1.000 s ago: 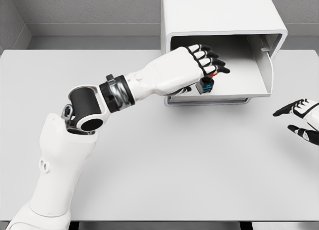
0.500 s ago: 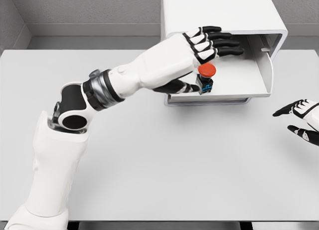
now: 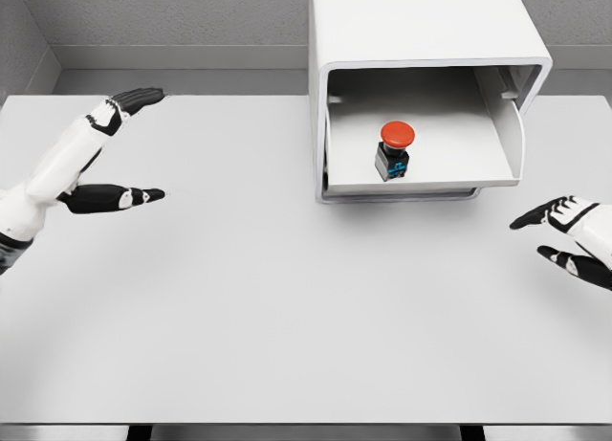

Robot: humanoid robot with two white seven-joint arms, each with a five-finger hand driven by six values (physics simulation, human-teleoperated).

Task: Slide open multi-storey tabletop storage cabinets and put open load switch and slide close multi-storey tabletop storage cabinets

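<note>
Table (image 3: pixel 287 317) takes up most of the head view, plain white and flat. Sitting at its far edge, right of center, is the white storage cabinet (image 3: pixel 426 25), and its drawer (image 3: pixel 497 178) is slid out toward the camera so you can look straight down into the tray. Left hand (image 3: pixel 81 164) shows at the left edge, hovering above the tabletop well away from the cabinet, fingers stretched out straight and thumb spread wide below them, nothing in its grip. Right hand (image 3: pixel 574 235) pokes in at the right edge, just off the front right corner of the drawer, fingers loose and apart, holding nothing either. Load switch (image 3: pixel 394 150) stands upright on the drawer floor, near the front edge and left of the middle, red mushroom button on top of a dark body with a bit of blue on the front.
</note>
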